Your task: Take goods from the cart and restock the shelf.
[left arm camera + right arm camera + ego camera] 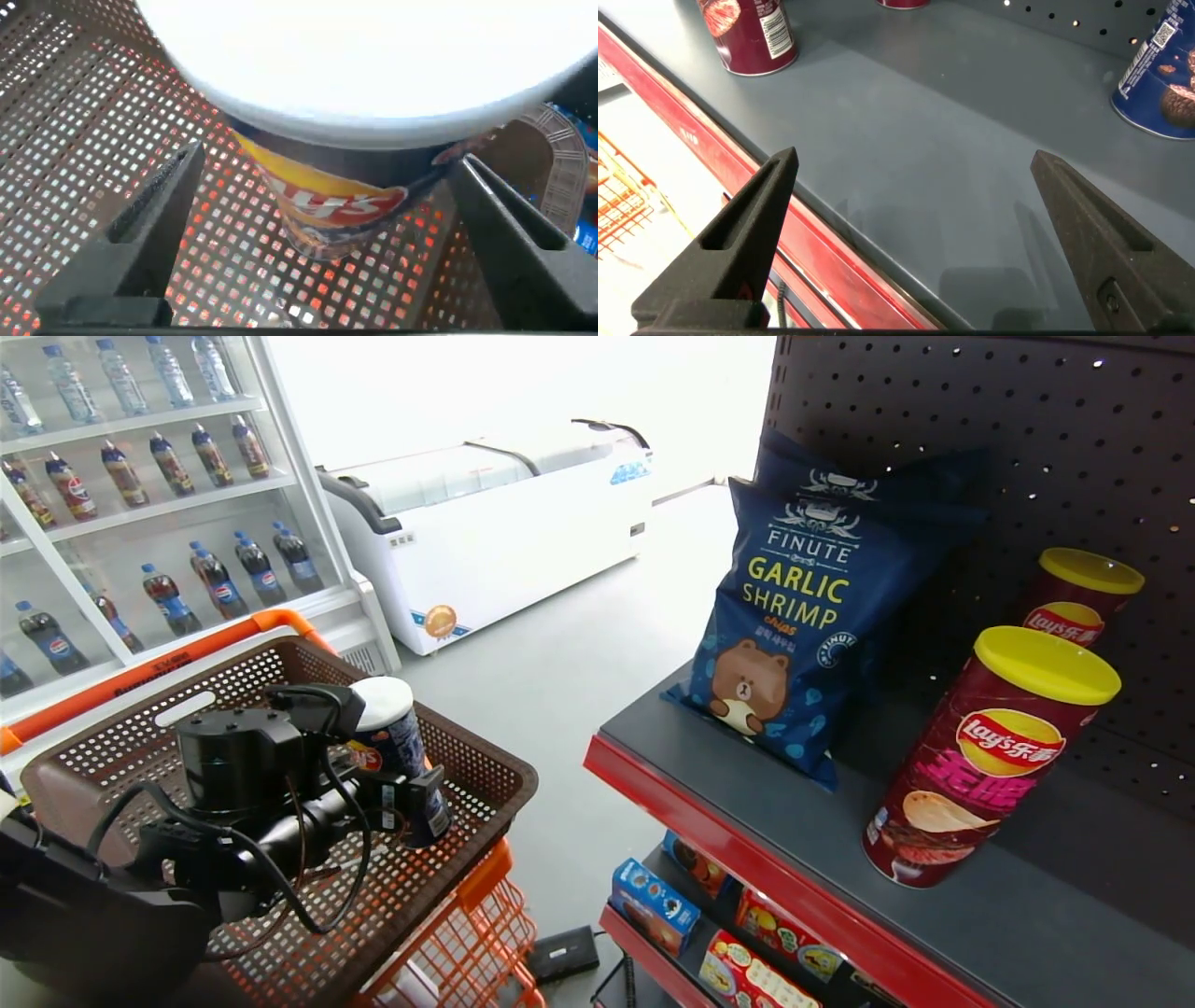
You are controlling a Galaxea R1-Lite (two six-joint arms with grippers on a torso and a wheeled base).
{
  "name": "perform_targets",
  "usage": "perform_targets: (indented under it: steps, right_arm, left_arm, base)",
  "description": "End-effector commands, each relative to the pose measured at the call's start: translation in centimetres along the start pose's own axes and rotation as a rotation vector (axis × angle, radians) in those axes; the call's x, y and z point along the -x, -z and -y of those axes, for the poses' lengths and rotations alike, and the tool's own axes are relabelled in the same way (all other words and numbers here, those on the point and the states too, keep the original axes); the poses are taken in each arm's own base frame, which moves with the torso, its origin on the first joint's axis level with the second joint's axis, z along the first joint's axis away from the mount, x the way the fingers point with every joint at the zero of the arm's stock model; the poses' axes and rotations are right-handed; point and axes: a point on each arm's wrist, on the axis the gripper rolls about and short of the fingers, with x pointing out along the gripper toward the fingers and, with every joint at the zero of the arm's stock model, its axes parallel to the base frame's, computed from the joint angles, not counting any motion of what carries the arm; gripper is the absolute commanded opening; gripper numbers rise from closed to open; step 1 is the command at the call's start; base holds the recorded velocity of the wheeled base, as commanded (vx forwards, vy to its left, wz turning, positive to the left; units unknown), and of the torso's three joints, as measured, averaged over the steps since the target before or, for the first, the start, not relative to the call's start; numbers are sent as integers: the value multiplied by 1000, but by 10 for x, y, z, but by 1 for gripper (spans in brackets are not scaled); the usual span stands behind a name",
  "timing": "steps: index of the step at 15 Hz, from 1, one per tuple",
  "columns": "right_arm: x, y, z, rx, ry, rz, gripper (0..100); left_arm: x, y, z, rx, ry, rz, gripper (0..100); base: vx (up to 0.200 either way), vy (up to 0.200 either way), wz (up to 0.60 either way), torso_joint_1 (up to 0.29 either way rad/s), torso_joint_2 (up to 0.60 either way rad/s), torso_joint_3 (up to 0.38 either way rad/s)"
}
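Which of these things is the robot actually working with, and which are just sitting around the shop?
In the job: white-lidded can, between the fingers of the left gripper; brown basket; cart; shelf; right gripper, open above it.
Just there: shrimp chip bag, red cans, drinks fridge, chest freezer.

Quick tally: two yellow-lidded red cans (pixel 990 775) at three o'clock, two blue snack bags (pixel 794 625) at one o'clock, one white-lidded can (pixel 397 747) at nine o'clock.

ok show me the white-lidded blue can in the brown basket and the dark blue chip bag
white-lidded blue can (pixel 382 702): head view, on its lid
dark blue chip bag (pixel 794 616): head view, front panel
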Motion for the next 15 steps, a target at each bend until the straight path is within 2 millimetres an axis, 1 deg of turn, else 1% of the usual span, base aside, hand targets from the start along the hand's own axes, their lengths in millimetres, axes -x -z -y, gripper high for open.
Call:
perform_targets:
  steps: [1, 5, 6, 9, 11, 12, 13, 15]
  right_arm:
    - [0, 0, 0, 0, -1, -2, 100]
    - [0, 0, 0, 0, 0, -2, 100]
    - [0, 0, 0, 0, 0, -2, 100]
    - [0, 0, 0, 0, -1, -2, 100]
    - [0, 0, 0, 0, 0, -2, 100]
    - [0, 0, 0, 0, 0, -2, 100]
    - [0, 0, 0, 0, 0, -2, 100]
    - [0, 0, 0, 0, -1, -2, 100]
  left_arm:
    - [-6, 6, 1, -4, 0, -21, 100]
    - [-10, 8, 2, -4, 0, -21, 100]
    - [-13, 10, 2, -2, -1, -14, 0]
    - [-14, 10, -2, -23, -16, -16, 0]
    - [-11, 12, -6, -73, -26, -29, 0]
    - [-4, 5, -6, -119, -33, -2, 0]
    - [-1, -1, -6, -124, -30, 22, 0]
    - [12, -20, -5, -121, 31, 60, 0]
  base:
    - [0, 0, 0, 0, 0, 0]
    - [0, 0, 0, 0, 0, 0]
    - [0, 0, 0, 0, 0, 0]
    - [0, 0, 0, 0, 0, 0]
    - [0, 0, 0, 0, 0, 0]
    - [0, 0, 0, 0, 0, 0]
    - [0, 0, 0, 0, 0, 0]
    - [0, 0, 0, 0, 0, 0]
